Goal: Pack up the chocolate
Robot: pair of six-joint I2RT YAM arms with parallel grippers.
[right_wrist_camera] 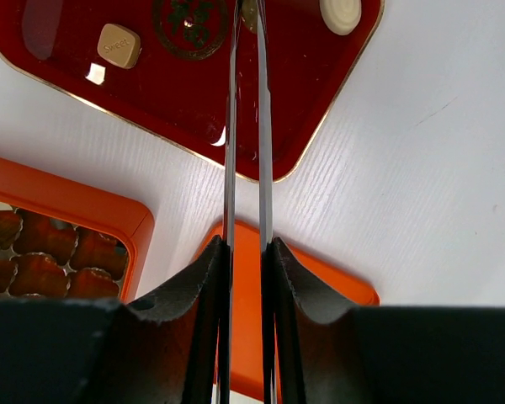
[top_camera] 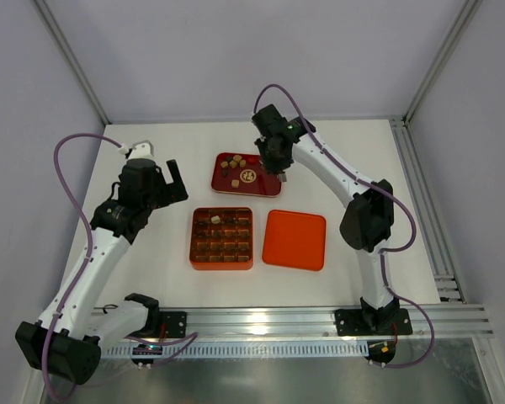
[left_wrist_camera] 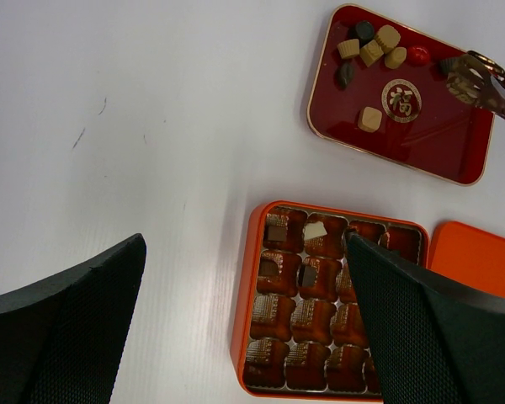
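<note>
Right tool (right_wrist_camera: 246, 252) pinches tweezers (right_wrist_camera: 232, 151) above chocolate (right_wrist_camera: 119, 45) in the red tray (right_wrist_camera: 320, 84), twelve o'clock of the orange box (right_wrist_camera: 67, 206); left tool (left_wrist_camera: 244, 244) spread wide.

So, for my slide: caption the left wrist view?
Open left gripper above table beside orange box; tweezers over red tray of chocolates.

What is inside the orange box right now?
Brown-lined cells, with a few chocolate pieces in the far rows. A finger of the left pincer covers the right-hand cells in the wrist view.

Dark red tray (left_wrist_camera: 421, 147), orange gridded box (left_wrist_camera: 240, 320), tan chocolate (left_wrist_camera: 369, 119)
</note>
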